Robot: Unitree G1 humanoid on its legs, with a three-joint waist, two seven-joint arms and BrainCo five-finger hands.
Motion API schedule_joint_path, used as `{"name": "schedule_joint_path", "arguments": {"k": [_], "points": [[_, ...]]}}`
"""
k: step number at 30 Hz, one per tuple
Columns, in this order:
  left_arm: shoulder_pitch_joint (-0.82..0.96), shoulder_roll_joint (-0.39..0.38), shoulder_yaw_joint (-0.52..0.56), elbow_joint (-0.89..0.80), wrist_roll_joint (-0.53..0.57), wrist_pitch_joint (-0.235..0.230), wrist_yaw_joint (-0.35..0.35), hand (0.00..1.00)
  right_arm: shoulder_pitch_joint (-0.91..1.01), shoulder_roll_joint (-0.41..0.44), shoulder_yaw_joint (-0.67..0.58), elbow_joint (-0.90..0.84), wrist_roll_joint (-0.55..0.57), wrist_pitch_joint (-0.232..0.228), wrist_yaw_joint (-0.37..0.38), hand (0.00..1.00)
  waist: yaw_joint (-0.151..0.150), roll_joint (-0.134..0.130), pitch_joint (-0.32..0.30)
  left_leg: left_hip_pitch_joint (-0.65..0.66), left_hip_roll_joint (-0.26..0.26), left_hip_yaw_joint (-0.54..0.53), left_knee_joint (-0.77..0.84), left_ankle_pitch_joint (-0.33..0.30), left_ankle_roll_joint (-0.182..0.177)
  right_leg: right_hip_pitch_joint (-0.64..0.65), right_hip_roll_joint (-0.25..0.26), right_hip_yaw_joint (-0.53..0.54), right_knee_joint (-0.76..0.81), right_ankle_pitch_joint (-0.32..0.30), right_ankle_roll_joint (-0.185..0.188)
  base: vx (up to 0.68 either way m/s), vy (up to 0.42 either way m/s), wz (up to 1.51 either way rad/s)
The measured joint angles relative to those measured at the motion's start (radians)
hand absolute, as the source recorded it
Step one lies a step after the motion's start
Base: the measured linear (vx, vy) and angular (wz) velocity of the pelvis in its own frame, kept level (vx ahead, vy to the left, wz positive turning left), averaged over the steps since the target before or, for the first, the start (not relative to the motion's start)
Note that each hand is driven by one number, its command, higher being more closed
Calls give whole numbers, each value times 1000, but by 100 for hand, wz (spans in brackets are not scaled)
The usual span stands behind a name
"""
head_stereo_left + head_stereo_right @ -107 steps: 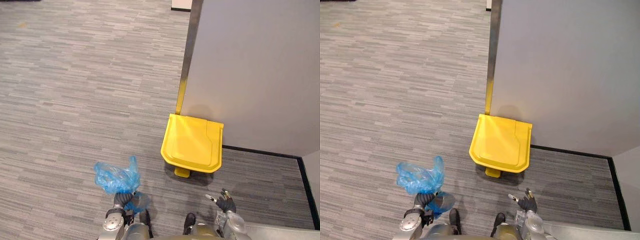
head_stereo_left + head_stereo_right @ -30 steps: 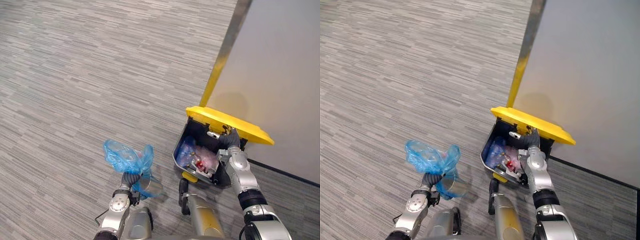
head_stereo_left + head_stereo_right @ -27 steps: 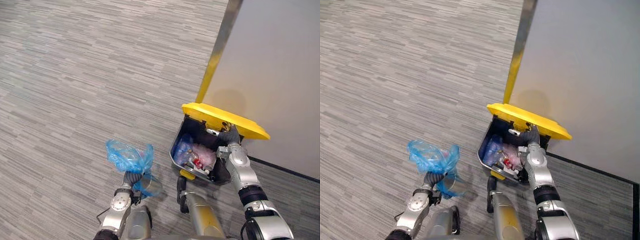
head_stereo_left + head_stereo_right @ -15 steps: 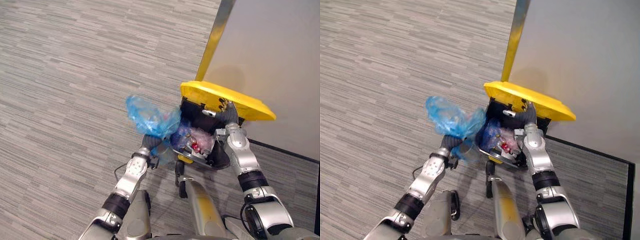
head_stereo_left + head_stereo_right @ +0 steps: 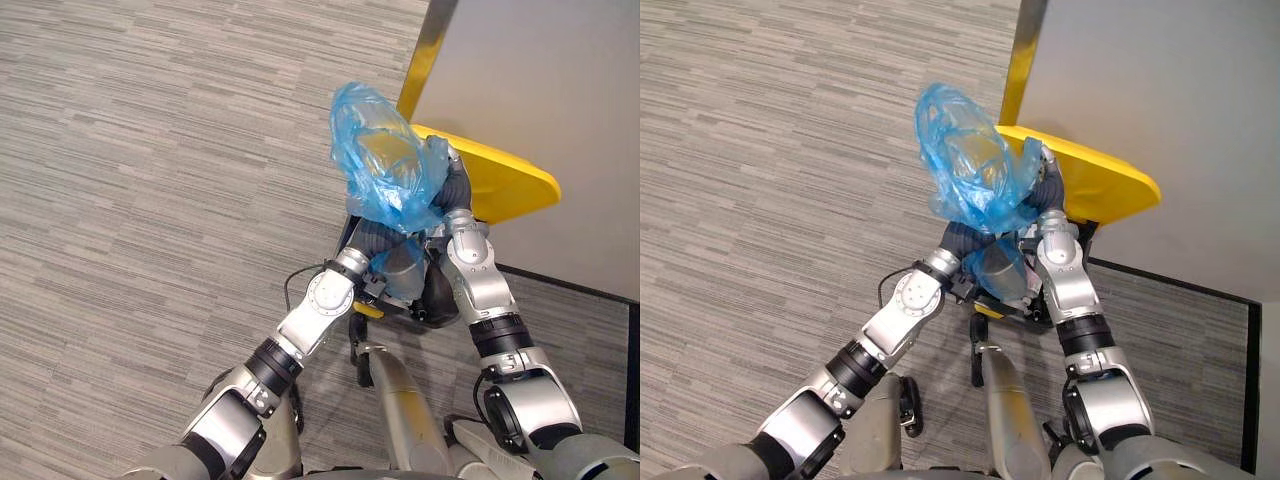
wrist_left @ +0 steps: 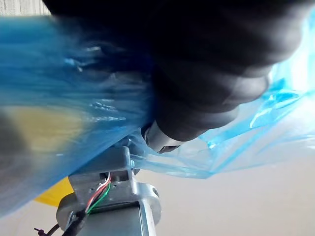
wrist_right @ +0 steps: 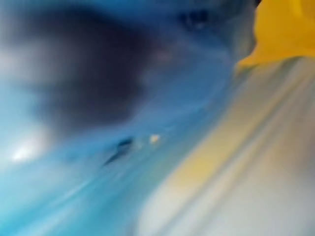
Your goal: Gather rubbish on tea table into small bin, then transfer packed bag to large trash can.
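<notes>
the left hand [image 5: 378, 238] is raised over the large trash can [image 5: 437, 300], closed around the pinched middle of the blue bag [image 5: 388, 165]. the loose top of the bag flares up above the grasp, and the packed bottom hangs just below it. holding it by the neck looks meant to stop the rubbish spilling while the load is lined up over the opening.

the right hand [image 5: 458, 192] is up against the underside of the yellow lid [image 5: 512, 185], which stands tilted open towards the grey wall [image 5: 540, 90]. the arm seems to be propping the lid so that the can stays open for the drop. the bag covers that hand's fingers, so it cannot be told whether they are spread or curled. in the right wrist view, blue plastic lies right across the lens with the lid at one corner.

as for contents, the hanging part of the bag shows a pale grey, rounded thing through the plastic, perhaps a cup. the rest cannot be made out. the dark body of the can stands on the carpet [image 5: 150, 150] against the wall, and the bag and both arms hide its inside.

the bag is not yet in the can. it appears to need lowering past the rim before the grasp lets go.
</notes>
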Motion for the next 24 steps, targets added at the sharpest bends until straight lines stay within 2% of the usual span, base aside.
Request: {"name": "schedule_joint_path", "arguments": {"k": [4,10,13,17,19,24], "points": [[-89,-19,0,122,14,2,22,100,-31,-11,0,7,-10,8,-14,0,-15,-18,15,-23,3,-4,25,-8,8,-15,-4,-4,8,0,0,-21,6,4],[-122,-47,12,241,64,30,23,100,-73,-40,-1,10,-64,7,-15,0,-25,-19,15,-51,4,-4,30,-9,10,-42,-5,-6,9,3,-4,13,-4,0],[-123,-48,38,262,79,36,25,100,-79,-42,-1,11,-132,1,-16,0,-34,-19,16,-57,7,-2,29,-10,11,-43,-5,-8,9,4,-5,0,0,0],[-123,-47,46,264,81,36,41,100,-79,-46,-2,53,-227,1,-18,0,-29,-25,19,-57,7,5,26,-12,13,-46,-5,-4,8,4,-5,0,0,0],[-123,-47,59,272,81,36,41,100,-78,-46,-4,56,-276,-9,-31,0,-28,-34,30,-57,8,7,23,-13,15,-47,-5,-3,7,4,-5,0,0,0],[-123,-47,66,331,90,37,41,100,-60,-54,-8,56,-372,-27,-59,0,-27,-35,33,-57,8,9,18,-12,12,-49,-4,-2,7,3,-4,7,-3,0]]}}
